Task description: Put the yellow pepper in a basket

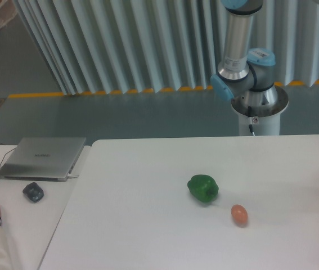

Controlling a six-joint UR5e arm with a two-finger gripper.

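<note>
- The hand is out of view beyond the right edge of the picture; how far open it is, and whether it holds anything, cannot be told.
- The yellow pepper is not in view, so its direction from the hand and its axis cannot be stated.
- No basket is visible, so neither the container nor its contents can be described.
- Only the arm (pixel 242 53) shows, its upright links rising behind the tabletop's (pixel 148 225) far edge toward the right corner.
- On the tabletop lie a green pepper (pixel 203 188) and, just beside it toward the near edge, a small orange-pink egg-shaped thing (pixel 239 215).
</note>
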